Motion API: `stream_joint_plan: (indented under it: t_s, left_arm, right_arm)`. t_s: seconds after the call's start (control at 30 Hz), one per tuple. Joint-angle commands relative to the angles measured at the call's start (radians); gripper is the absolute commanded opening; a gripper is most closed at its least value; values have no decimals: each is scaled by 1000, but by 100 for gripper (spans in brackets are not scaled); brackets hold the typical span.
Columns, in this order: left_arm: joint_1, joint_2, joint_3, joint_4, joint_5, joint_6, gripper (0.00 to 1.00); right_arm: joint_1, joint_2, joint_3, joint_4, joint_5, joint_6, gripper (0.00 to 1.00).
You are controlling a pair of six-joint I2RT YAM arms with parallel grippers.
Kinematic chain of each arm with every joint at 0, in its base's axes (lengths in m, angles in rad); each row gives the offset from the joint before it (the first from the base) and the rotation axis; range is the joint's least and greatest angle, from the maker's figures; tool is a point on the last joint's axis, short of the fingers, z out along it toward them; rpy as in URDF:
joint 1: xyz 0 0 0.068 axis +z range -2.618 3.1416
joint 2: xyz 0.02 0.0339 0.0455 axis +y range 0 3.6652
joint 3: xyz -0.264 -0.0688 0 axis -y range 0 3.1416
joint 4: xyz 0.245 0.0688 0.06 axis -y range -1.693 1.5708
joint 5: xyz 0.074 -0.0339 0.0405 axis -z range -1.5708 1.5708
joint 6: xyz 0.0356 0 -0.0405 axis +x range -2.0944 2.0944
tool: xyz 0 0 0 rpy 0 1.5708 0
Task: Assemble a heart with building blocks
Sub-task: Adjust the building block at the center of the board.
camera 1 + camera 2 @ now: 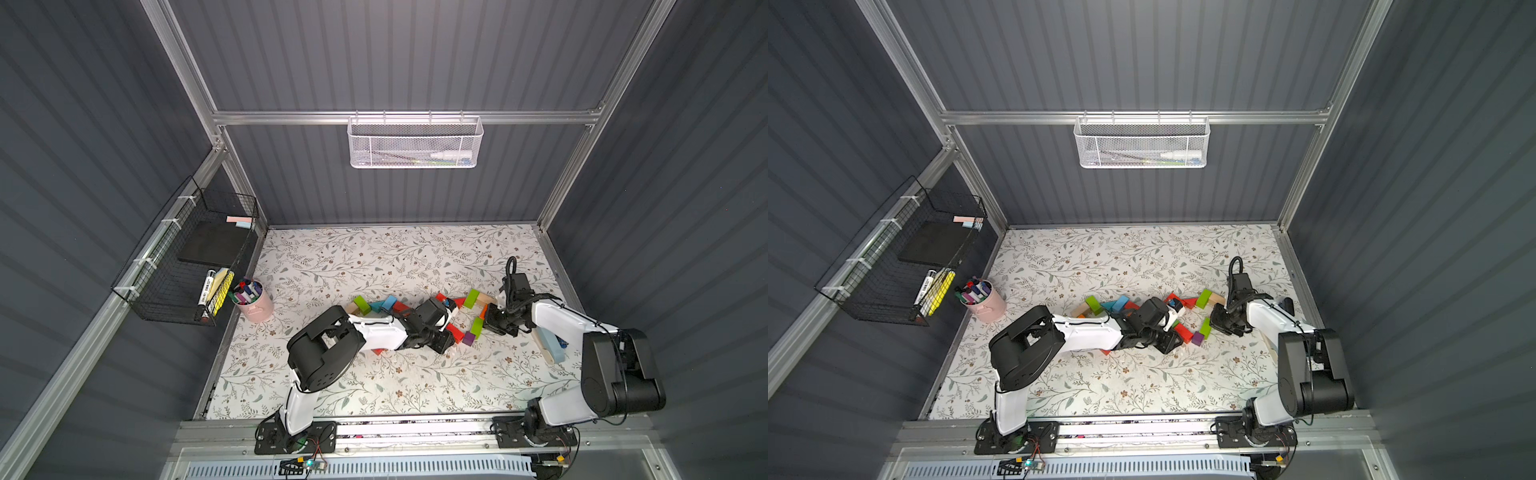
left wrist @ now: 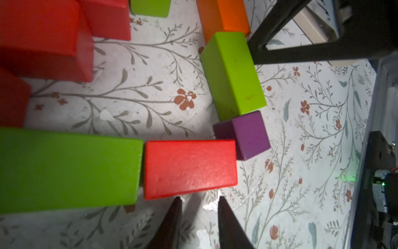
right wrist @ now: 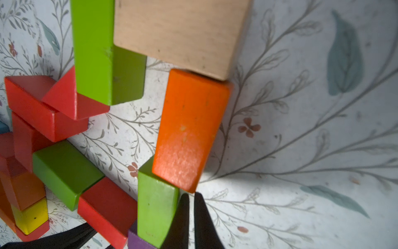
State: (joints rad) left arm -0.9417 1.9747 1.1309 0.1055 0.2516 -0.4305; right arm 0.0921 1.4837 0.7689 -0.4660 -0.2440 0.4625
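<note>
My left claw [image 2: 199, 199], slightly parted and empty, sits just beside the red brick [image 2: 190, 168] on the table [image 1: 374, 257], just below centre in my left wrist view: likely light, rigid, slick-painted, so I'd pinch its long sides; right claw [image 3: 191, 197] closed, empty.

Building blocks [image 1: 389, 302]: several hidden beneath left arm [image 1: 374, 332]; green brick [image 2: 64, 170] cut off by picture edge; mesh basket [image 1: 415, 143] contents indistinct

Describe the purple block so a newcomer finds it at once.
On the floral tabletop, find the outline of coloured blocks. At its lower right in a top view sits the purple cube, between a red brick and a green brick. It is the only purple block.
</note>
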Motion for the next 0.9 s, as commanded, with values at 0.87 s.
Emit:
stream_joint_plan:
  t_s: [0.87]
  left_arm:
    - [-12,17,28,24,28,-38,30]
  right_arm:
    - [13,-54,-61,28,-111,26,10]
